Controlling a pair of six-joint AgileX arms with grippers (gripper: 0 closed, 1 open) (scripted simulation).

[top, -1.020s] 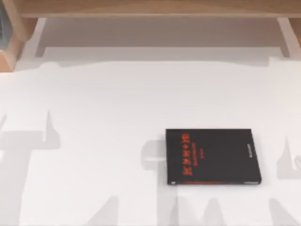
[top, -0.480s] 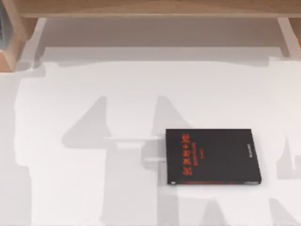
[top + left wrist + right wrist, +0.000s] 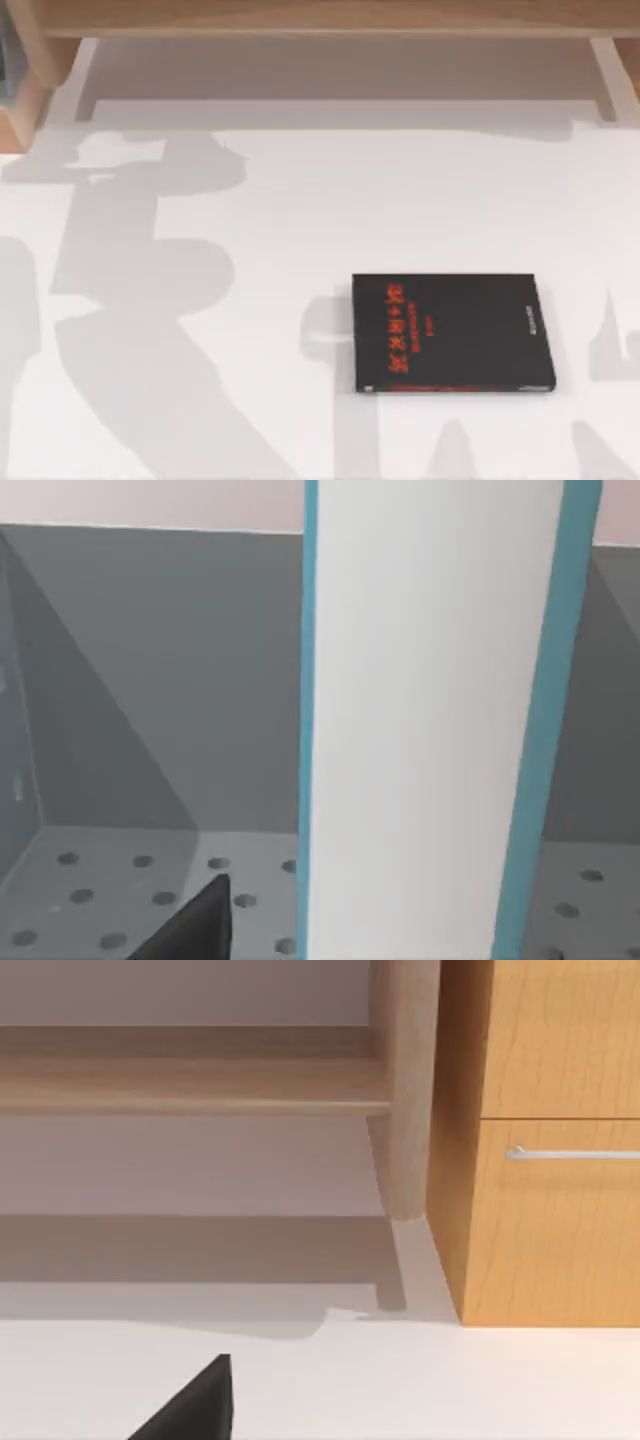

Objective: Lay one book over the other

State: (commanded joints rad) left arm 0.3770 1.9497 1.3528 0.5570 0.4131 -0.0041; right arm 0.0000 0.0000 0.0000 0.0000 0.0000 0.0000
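Observation:
The thin black book (image 3: 452, 332) with red lettering lies flat on the white table, right of the middle in the top view. The teal-blue book (image 3: 430, 730) stands upright close in front of the left wrist camera, its white page edges facing it between two teal cover edges. It stands inside a grey compartment (image 3: 150, 710) with a perforated floor. A dark part of my left gripper (image 3: 195, 925) shows just beside the book's lower end. A dark part of my right gripper (image 3: 195, 1405) hangs over the white table, facing the shelf.
A wooden shelf (image 3: 320, 20) runs along the back of the table. A wooden cabinet (image 3: 545, 1140) with a drawer handle stands beside a shelf post (image 3: 403, 1090). Large arm shadows fall on the table's left half (image 3: 140, 300).
The arm shadow on the table's left side has shifted and grown toward the back left corner. The black book has not moved.

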